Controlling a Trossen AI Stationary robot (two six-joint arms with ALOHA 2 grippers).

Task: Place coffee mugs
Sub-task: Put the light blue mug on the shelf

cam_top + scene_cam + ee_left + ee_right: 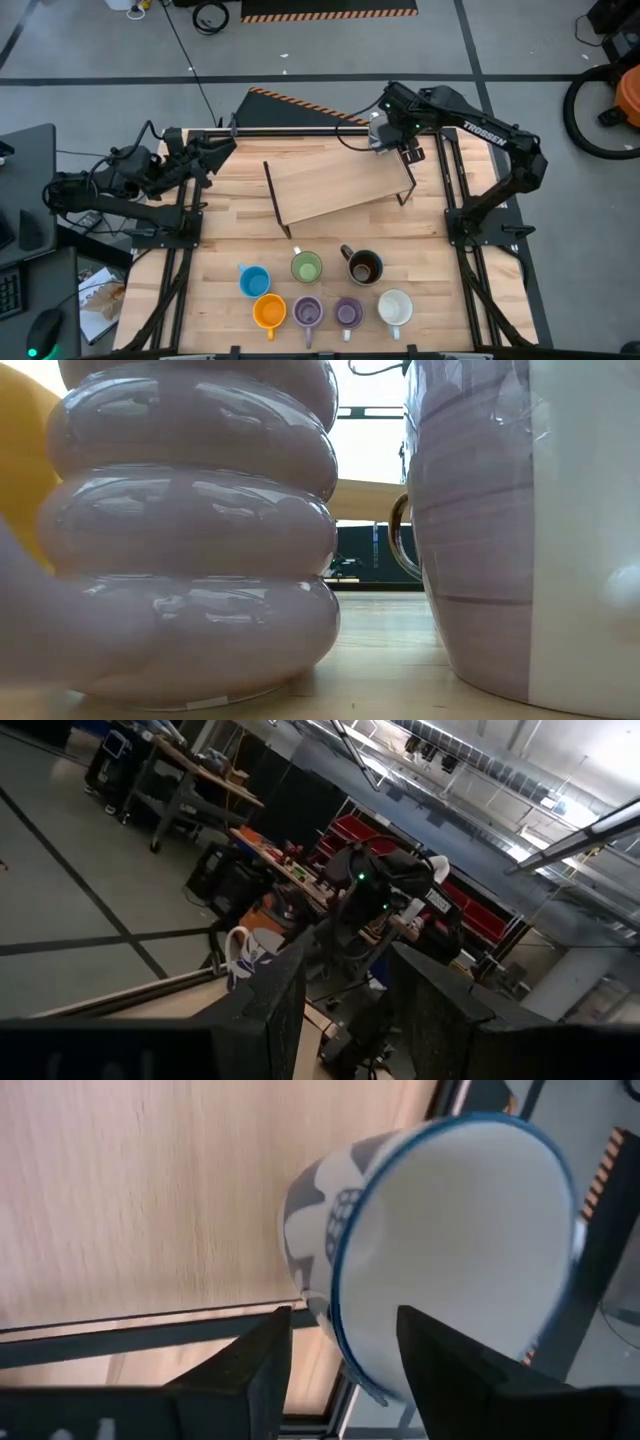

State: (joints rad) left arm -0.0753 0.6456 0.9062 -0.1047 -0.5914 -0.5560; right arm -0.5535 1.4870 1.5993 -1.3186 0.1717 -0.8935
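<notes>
A pale mug with a blue rim and a grey-blue pattern (460,1250) stands at the far right end of the wooden rack (340,185); it also shows as the mug (245,955) in the left wrist view. My right gripper (345,1325) points down over it, open, with one finger inside the mug and one outside its wall. Seven mugs stand near the table's near edge: blue (254,280), green (306,266), dark brown (364,267), orange (269,312), two purple (307,312) (348,313) and white (395,307). My left gripper (222,148) waits open at the far left. My right gripper comes from above at the mug's rim (338,1320). One finger (450,1370) is inside the mug and the other (265,1370) is outside its wall. A gap shows between the inner finger and the wall. I cannot tell whether the outer finger touches.
The rack stands slanted across the table's middle on dark legs (270,195). Bare tabletop (230,240) lies between it and the mugs. Metal arm frames (170,260) line both sides. In the low view, a ridged purple mug (190,530) and a second purple mug (470,530) fill the picture.
</notes>
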